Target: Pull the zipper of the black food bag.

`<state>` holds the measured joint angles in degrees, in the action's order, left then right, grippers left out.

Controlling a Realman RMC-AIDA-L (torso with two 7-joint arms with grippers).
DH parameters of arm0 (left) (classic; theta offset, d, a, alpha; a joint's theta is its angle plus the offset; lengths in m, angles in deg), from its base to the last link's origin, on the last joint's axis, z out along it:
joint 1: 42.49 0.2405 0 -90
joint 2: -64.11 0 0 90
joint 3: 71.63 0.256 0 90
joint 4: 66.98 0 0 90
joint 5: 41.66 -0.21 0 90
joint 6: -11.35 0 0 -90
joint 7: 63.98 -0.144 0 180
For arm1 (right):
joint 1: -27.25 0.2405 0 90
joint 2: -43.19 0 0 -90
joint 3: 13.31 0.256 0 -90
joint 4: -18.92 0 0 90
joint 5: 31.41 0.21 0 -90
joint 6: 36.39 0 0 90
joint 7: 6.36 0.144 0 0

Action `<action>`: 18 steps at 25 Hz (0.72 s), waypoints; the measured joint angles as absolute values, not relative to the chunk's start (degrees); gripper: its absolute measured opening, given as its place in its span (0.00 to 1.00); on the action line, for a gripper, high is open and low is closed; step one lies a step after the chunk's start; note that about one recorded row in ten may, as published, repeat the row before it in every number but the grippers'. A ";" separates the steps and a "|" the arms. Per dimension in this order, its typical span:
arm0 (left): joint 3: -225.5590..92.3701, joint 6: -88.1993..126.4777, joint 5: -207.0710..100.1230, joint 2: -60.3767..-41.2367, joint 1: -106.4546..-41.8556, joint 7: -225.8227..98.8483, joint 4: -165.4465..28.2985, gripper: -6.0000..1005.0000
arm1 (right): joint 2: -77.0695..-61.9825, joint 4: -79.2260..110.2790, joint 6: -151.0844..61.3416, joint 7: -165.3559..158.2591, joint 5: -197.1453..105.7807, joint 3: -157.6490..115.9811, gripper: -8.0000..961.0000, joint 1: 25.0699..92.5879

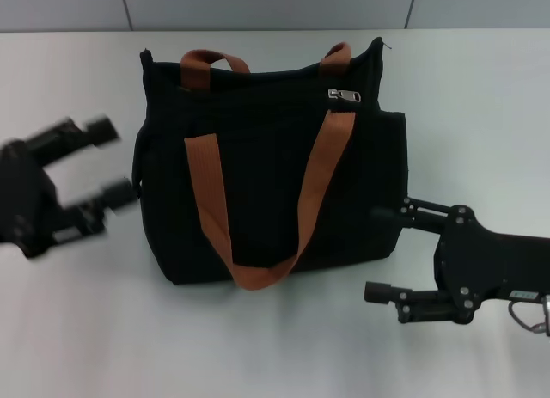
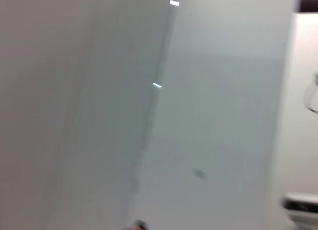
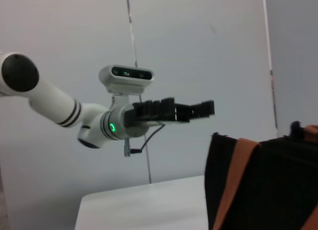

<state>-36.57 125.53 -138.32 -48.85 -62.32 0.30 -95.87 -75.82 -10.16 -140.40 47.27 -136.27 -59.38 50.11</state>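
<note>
near the upper right corner of the bag's front face, just under the top edge, lay the small silver metal zipper pull tab (image 1: 343, 95), flat against the black track and beside the point where one strap met the fabric; no gripper touched it.

black food bag (image 1: 258, 200): large boxy black fabric tote, upright on the white table (image 1: 275, 338), centred in the head view. its corner also showed in the right wrist view (image 3: 278, 190), with an orange strap running down its side.

front rust-orange webbing handle strap (image 1: 215, 217): hung down the front face in a long u-shaped loop, its lowest bend at the bag's lower edge.

rear rust-orange webbing handle strap (image 1: 210, 61): rose as short arches above the top edge, one on each side.

left gripper (image 1: 107, 162): black, to the left of the bag, near its side but apart from it; fingers spread wide, nothing between them. it also appeared in the right wrist view (image 3: 198, 110), raised above the table on its white arm (image 3: 54, 101).

right gripper (image 1: 378, 254): black, low at the bag's right side; upper finger tip over the bag's front face near its lower right corner, lower finger out over bare table; fingers spread apart, holding nothing.

pale grey wall (image 1: 275, 7): behind the table's far edge; the left wrist view showed mostly pale surface.
</note>
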 joint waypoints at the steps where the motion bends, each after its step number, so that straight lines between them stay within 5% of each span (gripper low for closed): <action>1: -34.34 125.62 -138.39 -49.16 -62.30 -1.08 -95.87 0.68 | -75.82 -9.56 -140.31 46.12 -136.27 -59.54 0.87 50.26; 5: -27.94 125.81 -138.44 -50.64 -61.80 -6.58 -95.48 0.80 | -75.82 -7.51 -139.29 43.99 -137.13 -59.67 0.87 51.25; 18: -21.17 116.44 -144.65 -53.69 -59.32 -11.88 -94.51 0.81 | -75.95 -2.61 -133.36 38.68 -139.22 -63.11 0.87 52.28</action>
